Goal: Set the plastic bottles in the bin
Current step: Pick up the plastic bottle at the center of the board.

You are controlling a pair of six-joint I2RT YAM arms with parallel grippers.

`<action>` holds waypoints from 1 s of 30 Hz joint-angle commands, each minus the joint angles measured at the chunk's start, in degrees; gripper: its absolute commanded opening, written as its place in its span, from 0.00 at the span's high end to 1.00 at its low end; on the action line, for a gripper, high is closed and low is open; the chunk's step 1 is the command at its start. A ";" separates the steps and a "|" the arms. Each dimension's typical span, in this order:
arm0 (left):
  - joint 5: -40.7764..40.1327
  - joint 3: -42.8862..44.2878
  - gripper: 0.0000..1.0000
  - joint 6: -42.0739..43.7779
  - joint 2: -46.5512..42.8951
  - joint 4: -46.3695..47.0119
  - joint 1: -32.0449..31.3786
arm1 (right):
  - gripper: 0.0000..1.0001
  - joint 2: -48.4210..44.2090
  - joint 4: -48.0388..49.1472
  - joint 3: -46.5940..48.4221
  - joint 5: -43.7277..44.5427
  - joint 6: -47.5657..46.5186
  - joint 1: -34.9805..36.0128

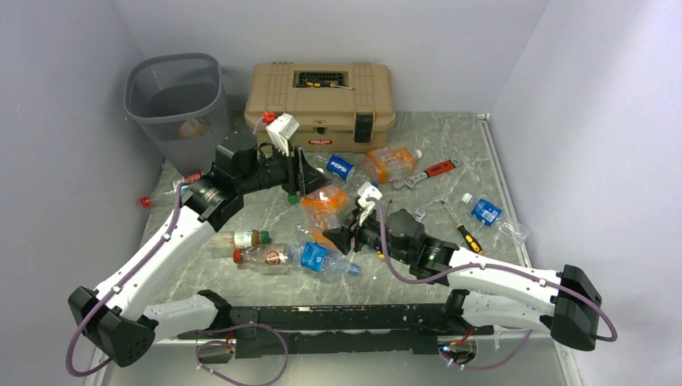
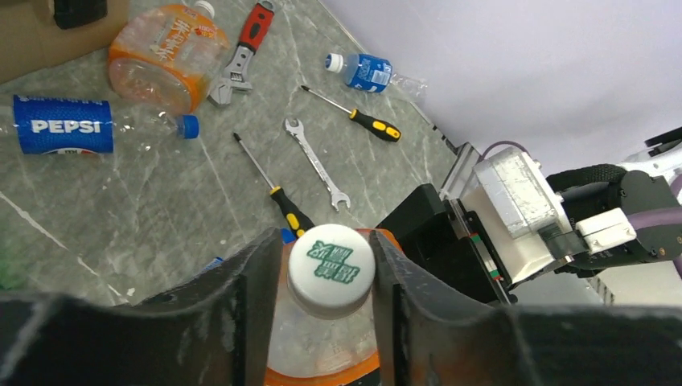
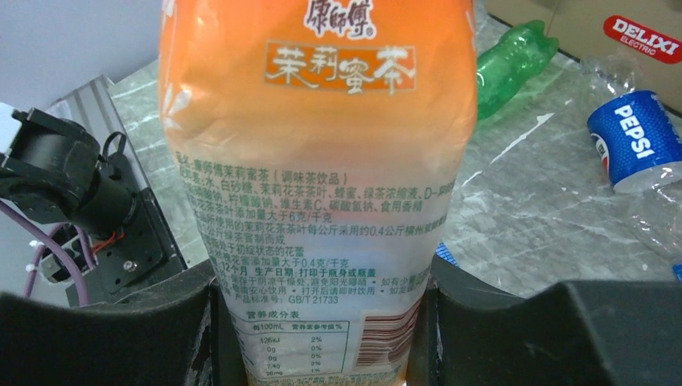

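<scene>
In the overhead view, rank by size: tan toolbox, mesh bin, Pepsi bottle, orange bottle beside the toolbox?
Tan toolbox and mesh bin: largest, too alike to rank.
Then orange bottle.
Pepsi bottle smallest.

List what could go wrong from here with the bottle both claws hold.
1. The left claw pinches the orange-label bottle at its white cap while the right claw clamps its body; if one arm moves before the other releases, it may twist or slip.
2. The bin stands at the far left corner; a cap-only grip might drop the bottle on the way.
</scene>
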 commanded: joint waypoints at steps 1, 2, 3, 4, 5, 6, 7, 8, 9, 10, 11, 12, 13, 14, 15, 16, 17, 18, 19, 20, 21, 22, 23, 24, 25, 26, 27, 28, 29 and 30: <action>-0.22 -0.03 0.62 0.47 -0.83 0.88 -0.51 | 0.64 0.41 4.60 3.23 0.88 -0.92 0.38; -1.30 -0.05 0.70 0.32 -1.14 0.64 -0.52 | 0.64 0.57 4.56 3.33 0.87 -0.91 0.42; -2.11 -0.17 0.79 0.44 -1.53 0.61 -0.52 | 0.63 0.62 4.46 3.33 0.89 -0.87 0.47; -2.86 -0.19 0.87 0.57 -1.99 0.58 -0.52 | 0.61 0.61 4.48 3.34 0.80 -0.80 0.50; -3.67 -0.27 0.99 0.92 -2.49 0.52 -0.52 | 0.55 0.64 4.23 3.32 0.43 -0.76 0.51; -4.34 -0.22 1.00 1.05 -2.80 0.29 -0.52 | 0.44 0.73 3.70 3.52 0.06 -0.63 0.51; -4.91 -0.16 1.00 1.26 -2.99 0.11 -0.52 | 0.31 0.96 2.95 3.86 -0.29 -0.39 0.51; -5.37 0.01 1.00 1.57 -3.03 -0.36 -0.52 | 0.20 1.07 2.11 4.30 -0.72 0.08 0.51; -6.02 0.31 1.00 1.91 -3.04 -1.00 -0.52 | 0.08 1.14 1.12 4.73 -1.38 0.66 0.51; -6.80 0.62 1.00 2.34 -3.08 -1.56 -0.52 | 0.01 1.14 0.16 5.30 -2.18 1.22 0.51; -7.70 1.15 1.00 2.89 -3.11 -2.23 -0.52 | 0.00 0.99 -0.89 5.97 -3.33 1.70 0.51; -8.70 1.60 1.00 3.52 -3.23 -2.88 -0.52 | 0.00 0.65 -2.12 6.49 -3.97 2.24 0.50; -9.80 2.28 1.00 4.13 -3.41 -3.40 -0.52 | 0.00 0.14 -3.37 7.02 -4.10 2.74 0.50; -11.17 2.94 1.00 5.00 -3.65 -4.00 -0.52 | 0.00 -0.50 -4.75 7.50 -4.12 3.26 0.51; -12.55 3.81 1.00 6.02 -3.98 -4.58 -0.52 | 0.00 -1.50 -5.79 7.69 -4.12 3.68 0.51; -13.92 4.72 1.00 7.06 -4.28 -5.07 -0.52 | 0.00 -2.65 -6.79 7.71 -4.12 4.13 0.51; -16.06 5.67 1.00 8.20 -4.61 -5.66 -0.51 | 0.00 -4.17 -7.65 7.66 -3.57 4.73 0.51; -17.66 6.66 1.00 9.33 -5.00 -6.27 -0.52 | 0.00 -5.65 -8.41 7.52 -2.75 5.32 0.51; -19.35 7.64 1.00 10.78 -5.47 -6.89 -0.47 | 0.00 -7.46 -9.55 7.33 -1.48 5.95 0.51; -21.33 8.62 1.00 11.90 -5.77 -7.19 -0.47 | 0.00 -9.35 -10.08 7.19 -0.16 6.83 0.51; -23.21 9.56 1.00 13.15 -6.33 -7.49 -0.41 | 0.00 -11.63 -11.55 6.99 1.39 7.54 0.51; -25.48 10.35 1.00 14.42 -6.77 -7.71 -0.43 | 0.00 -13.59 -12.29 6.63 3.36 8.42 0.51; -27.70 11.09 1.00 15.53 -7.19 -7.64 -0.42 | 0.00 -15.55 -12.78 6.05 5.30 9.68 0.51; -29.90 11.71 1.00 16.66 -7.57 -7.49 -0.43 | 0.00 -17.35 -13.08 5.09 8.04 10.95 0.43; -32.30 12.47 1.00 17.63 -7.98 -6.93 -0.43 | 0.00 -19.26 -12.92 3.41 10.72 11.36 0.38; -35.24 12.98 1.00 18.66 -8.25 -6.15 -0.43 | 0.00 -20.94 -12.43 2.10 11.94 11.36 0.34; -37.27 13.51 1.00 19.84 -8.42 -5.16 -0.43 | 0.00 -22.30 -12.05 0.91 12.79 11.22 0.31; -39.64 14.17 1.00 21.16 -8.35 -4.06 -0.43 | 0.00 -23.18 -11.80 -0.09 13.60 11.13 0.33; -41.83 14.92 1.00 22.94 -8.08 -2.81 -0.43 | 0.00 -23.51 -11.77 -0.92 14.87 11.28 0.33; -43.85 16.00 1.00 24.29 -7.51 -1.64 -0.43 | 0.00 -23.39 -12.15 -1.39 16.39 11.44 0.33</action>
